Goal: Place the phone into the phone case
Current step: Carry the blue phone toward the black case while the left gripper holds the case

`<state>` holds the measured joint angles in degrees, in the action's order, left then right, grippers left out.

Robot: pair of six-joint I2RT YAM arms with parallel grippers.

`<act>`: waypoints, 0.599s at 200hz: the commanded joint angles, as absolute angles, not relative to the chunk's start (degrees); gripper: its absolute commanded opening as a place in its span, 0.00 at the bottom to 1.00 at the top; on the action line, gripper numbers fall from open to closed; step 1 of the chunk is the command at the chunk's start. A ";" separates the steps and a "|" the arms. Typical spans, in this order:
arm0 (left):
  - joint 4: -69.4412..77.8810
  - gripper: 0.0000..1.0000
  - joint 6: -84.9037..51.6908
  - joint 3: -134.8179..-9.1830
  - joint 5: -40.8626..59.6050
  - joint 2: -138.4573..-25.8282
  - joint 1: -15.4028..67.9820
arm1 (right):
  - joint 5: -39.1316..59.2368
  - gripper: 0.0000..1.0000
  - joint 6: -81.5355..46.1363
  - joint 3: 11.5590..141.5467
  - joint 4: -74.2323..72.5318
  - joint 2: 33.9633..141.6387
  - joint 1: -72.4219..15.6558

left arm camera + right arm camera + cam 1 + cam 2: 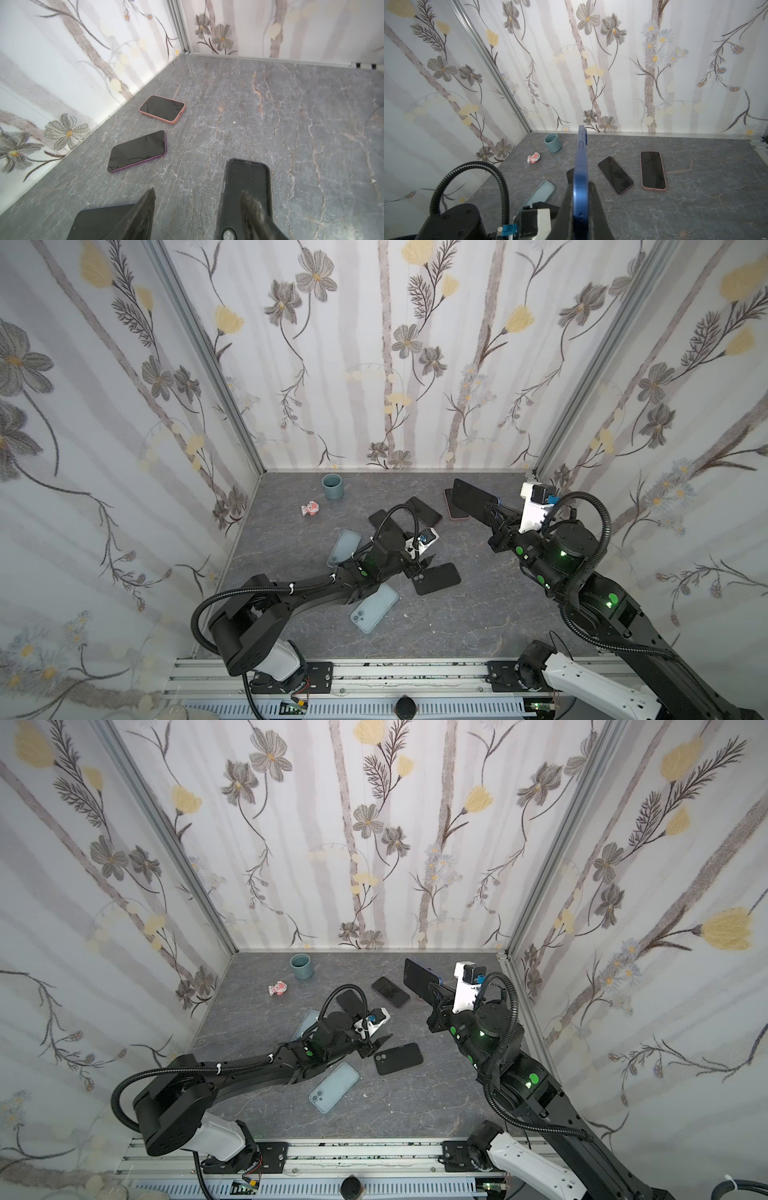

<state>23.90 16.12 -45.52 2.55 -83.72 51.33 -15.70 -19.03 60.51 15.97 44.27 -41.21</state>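
Blue flat-slab phone [580, 176] stands on edge, raised off the grey marble-patterned tabletop [478, 614] and clamped between the 2 fingers of the right gripper [580, 209]. Left gripper [197, 207] hangs empty, jaws spread, above the camera-cutout end of the matte black phone case [247, 182] (lying flat near the table's middle in both top views).

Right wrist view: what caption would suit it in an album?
The right pincer grips a blue phone on edge over a grey table, a cup and pink phone beyond.
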 commanded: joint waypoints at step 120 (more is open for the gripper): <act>4.67 0.66 -20.70 -37.88 -6.26 -65.29 51.28 | 1.79 0.00 -29.05 51.67 19.96 49.47 -40.87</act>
<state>8.47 -12.93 -38.26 -5.37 -65.06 51.37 -3.33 -25.52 54.15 21.50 48.80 -40.86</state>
